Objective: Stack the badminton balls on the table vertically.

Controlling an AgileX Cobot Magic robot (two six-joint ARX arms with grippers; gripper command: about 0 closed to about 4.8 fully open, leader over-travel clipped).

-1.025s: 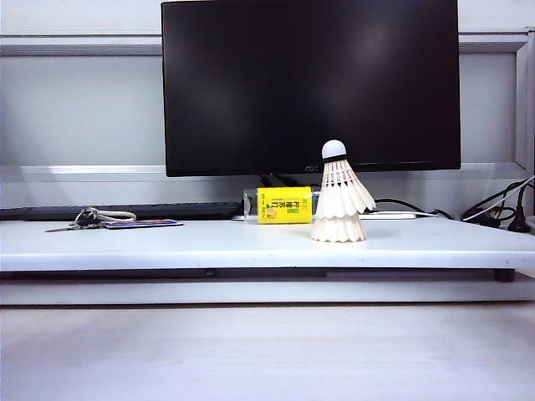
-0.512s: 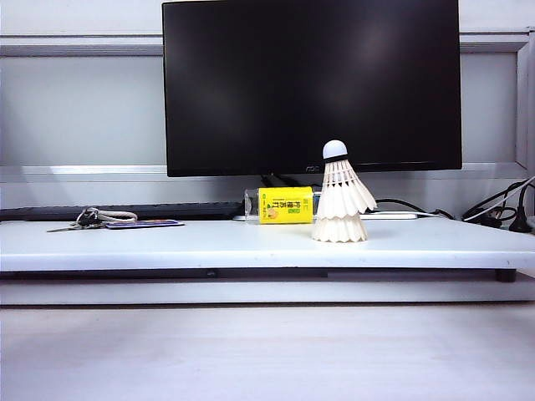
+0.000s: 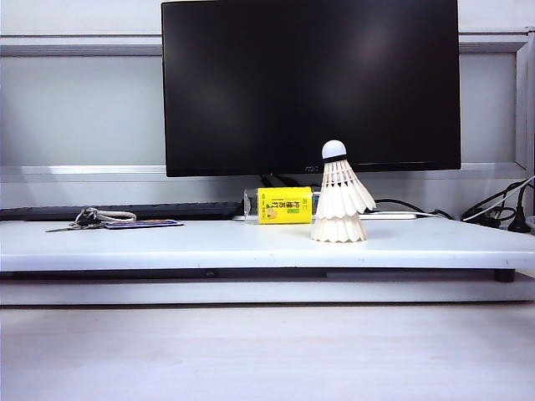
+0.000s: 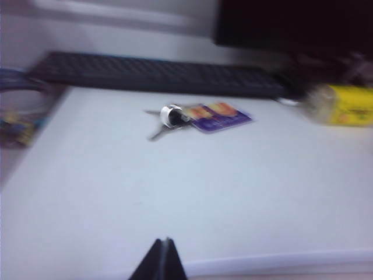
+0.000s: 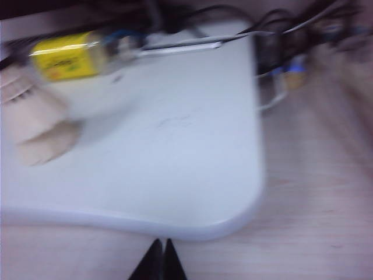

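Note:
Two white badminton balls (image 3: 340, 199) stand nested one over the other, cork tip up, on the white table (image 3: 209, 246), right of its middle. The right wrist view shows them blurred (image 5: 32, 119) beside the yellow-labelled bottle. Neither arm shows in the exterior view. My left gripper (image 4: 165, 244) is shut and empty, hanging over the table's near edge, far from the balls. Just off the table's front corner my right gripper (image 5: 160, 244) is shut as well, holding nothing.
A black monitor (image 3: 311, 83) stands behind the stack, with a yellow-labelled bottle (image 3: 282, 205) lying at its foot. Keys and a purple card (image 3: 113, 220) lie at the table's left, a black keyboard (image 4: 151, 73) behind them. Cables (image 3: 493, 209) run at the right.
In the exterior view nothing has moved; the stacked balls stand as before and no arm has come into sight.

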